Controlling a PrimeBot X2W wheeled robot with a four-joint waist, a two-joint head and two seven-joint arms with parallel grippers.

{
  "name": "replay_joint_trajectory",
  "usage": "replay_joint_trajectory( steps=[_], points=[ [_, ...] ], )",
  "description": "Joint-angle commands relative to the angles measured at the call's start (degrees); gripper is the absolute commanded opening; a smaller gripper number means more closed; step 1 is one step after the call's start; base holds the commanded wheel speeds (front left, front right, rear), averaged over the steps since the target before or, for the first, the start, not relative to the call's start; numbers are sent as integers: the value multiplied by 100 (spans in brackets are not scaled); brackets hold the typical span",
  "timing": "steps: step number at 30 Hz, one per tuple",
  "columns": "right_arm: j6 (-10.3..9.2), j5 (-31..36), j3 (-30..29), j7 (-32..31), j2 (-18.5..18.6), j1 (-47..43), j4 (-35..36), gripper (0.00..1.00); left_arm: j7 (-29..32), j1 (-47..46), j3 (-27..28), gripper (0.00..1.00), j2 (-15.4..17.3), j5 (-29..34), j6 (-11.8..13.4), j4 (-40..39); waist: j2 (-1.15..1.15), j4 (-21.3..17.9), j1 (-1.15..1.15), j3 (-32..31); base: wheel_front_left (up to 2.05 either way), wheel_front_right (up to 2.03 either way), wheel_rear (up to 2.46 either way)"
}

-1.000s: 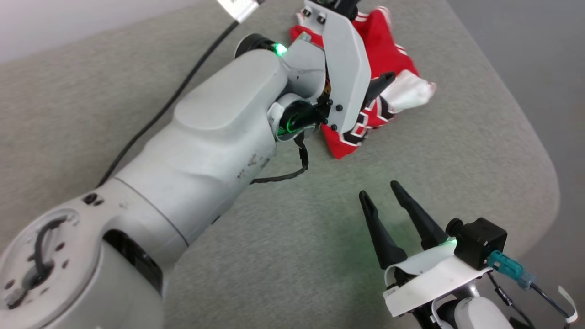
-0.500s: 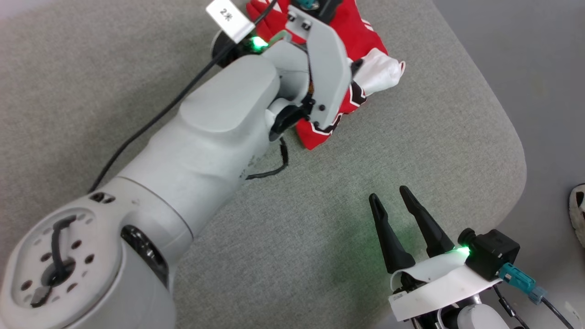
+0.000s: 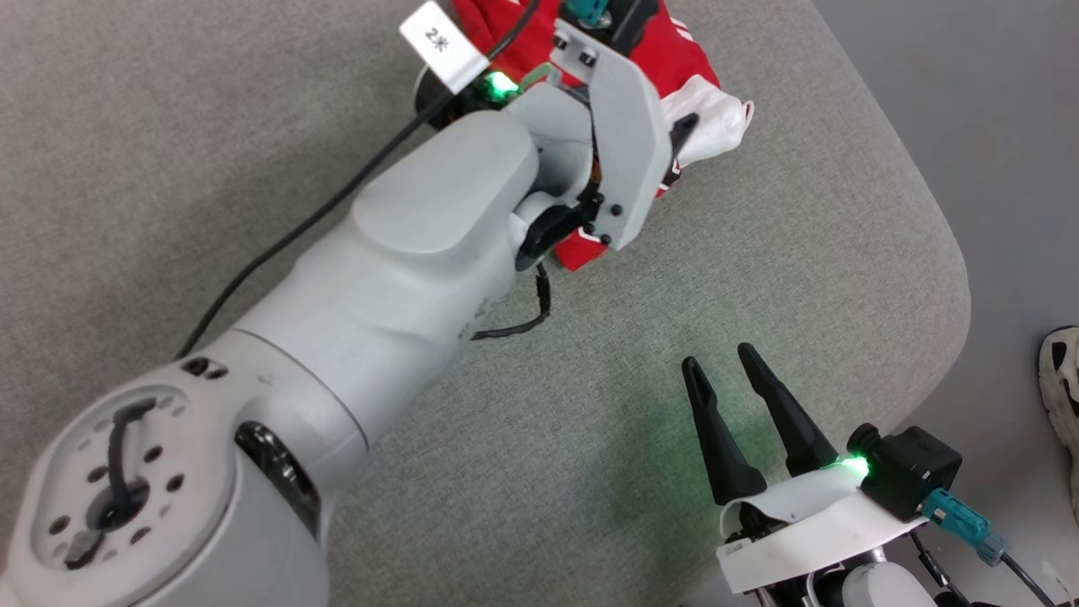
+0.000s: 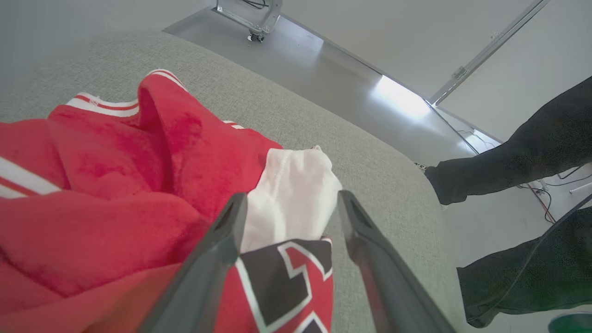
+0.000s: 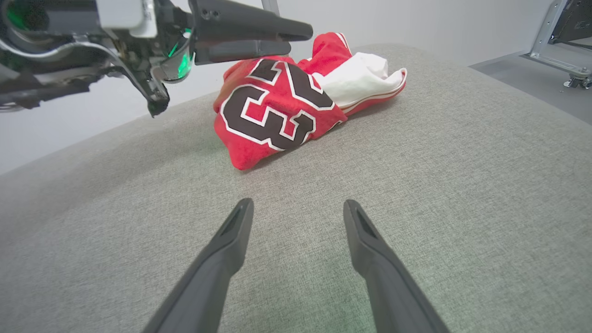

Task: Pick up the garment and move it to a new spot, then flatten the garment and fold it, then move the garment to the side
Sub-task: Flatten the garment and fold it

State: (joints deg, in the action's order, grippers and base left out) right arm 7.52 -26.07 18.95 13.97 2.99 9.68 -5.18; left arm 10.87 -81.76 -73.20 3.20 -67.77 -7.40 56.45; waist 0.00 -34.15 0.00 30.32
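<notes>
Fingers (image 4: 217, 259) of the left gripper (image 4: 291, 196) spread wide, nothing clamped between them. Right gripper (image 3: 718, 358) equally wide open and empty.

Grey upholstered cushion (image 3: 759, 253): carries everything; rounded corner on the robot's right, with bare floor (image 3: 995, 126) beyond it.

Left arm (image 3: 405, 253): pale forearm runs diagonally from the lower left of the head view up to the garment and covers much of it there.

Garment (image 5: 268, 115): red jersey, crumpled in a heap near the far edge of the cushion.
- In the right wrist view a black, white-edged "3" faces up on the near fold; the white sleeve end (image 5: 356, 78) lies on the heap's right side.
- White-striped trim (image 4: 101, 105) shows at the far side in the left wrist view.

Garment relative to fingers:
- Left wrist view: the white sleeve end sits in the gap between the two fingers, with the black lettering (image 4: 277, 273) just below it. The right finger runs over bare cushion beside the cloth.
- Right wrist view: the left gripper hangs level and close over the top of the heap. Contact with the cloth cannot be told.
- Right gripper is low over bare cushion, well apart from the garment, fingers pointing towards it.

Small items: white cable tag (image 3: 442, 46) on the left arm's cable. A person's dark trouser legs (image 4: 508, 162) stand past the cushion corner, and a shoe (image 3: 1060, 379) shows at the right edge of the head view.
</notes>
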Motion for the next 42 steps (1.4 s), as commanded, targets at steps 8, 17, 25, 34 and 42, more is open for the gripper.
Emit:
replay_joint_trajectory(
  steps=[8,17,25,34,42],
  points=[
    [-7,-88,30,61,-17,-4,-1,100,59,47,-22,100,-23,85,-15,-7,0,-10,0,102,0,0,0],
    [-6,-108,31,82,-17,-68,-15,100,447,239,-27,100,8,1065,-14,508,0,-3,0,114,2,2,2],
    [-7,-106,69,57,-17,66,-58,100,628,305,-26,0,23,573,-15,59,0,-1,0,49,0,0,0],
    [-7,7,111,-144,-16,193,-135,100,215,41,20,0,298,227,-14,-122,0,4,0,-284,0,0,0],
    [-6,517,-447,-614,-8,-18,132,100,-224,-348,199,0,663,-335,-14,-458,0,1160,0,-938,0,0,0]
  ],
)
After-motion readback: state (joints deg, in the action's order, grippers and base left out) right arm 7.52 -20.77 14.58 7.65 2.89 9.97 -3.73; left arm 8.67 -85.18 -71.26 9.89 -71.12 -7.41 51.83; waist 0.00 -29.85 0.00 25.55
